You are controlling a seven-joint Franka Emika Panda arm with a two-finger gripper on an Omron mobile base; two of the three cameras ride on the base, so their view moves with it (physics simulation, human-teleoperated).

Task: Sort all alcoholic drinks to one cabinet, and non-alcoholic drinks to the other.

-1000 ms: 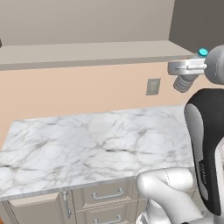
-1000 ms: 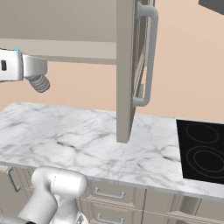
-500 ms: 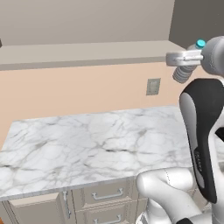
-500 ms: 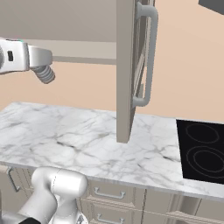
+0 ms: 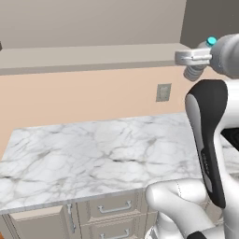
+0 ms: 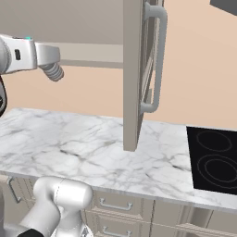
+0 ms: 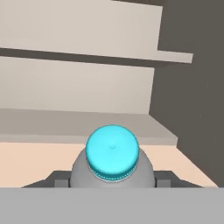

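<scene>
My gripper [image 7: 112, 186] is shut on a non-alcoholic drink [image 7: 112, 157], a greyish clear plastic bottle whose teal cap faces the hand camera. A dark fingertip [image 7: 57, 178] sits on each side of it. In the left base view the gripper [image 5: 189, 58] is raised to the level of the upper cabinet's bottom, with the ribbed bottle body [image 5: 191, 72] slanting down beneath it. The right base view shows the gripper [image 6: 48, 54] and the bottle [image 6: 53, 71] left of the open cabinet door [image 6: 139, 74]. Cabinet shelves [image 7: 87, 127] lie ahead. The alcoholic drinks are out of view.
A marble counter [image 5: 93, 154] runs below the arm, with drawers [image 5: 112, 207] under it. A wall outlet [image 5: 163, 92] sits on the backsplash. The black cooktop [image 6: 215, 162] lies to the right. The open door hangs out over the counter.
The arm has lifted the bottle higher and carried it forward toward the open cabinet. The counter and the door have not moved.
</scene>
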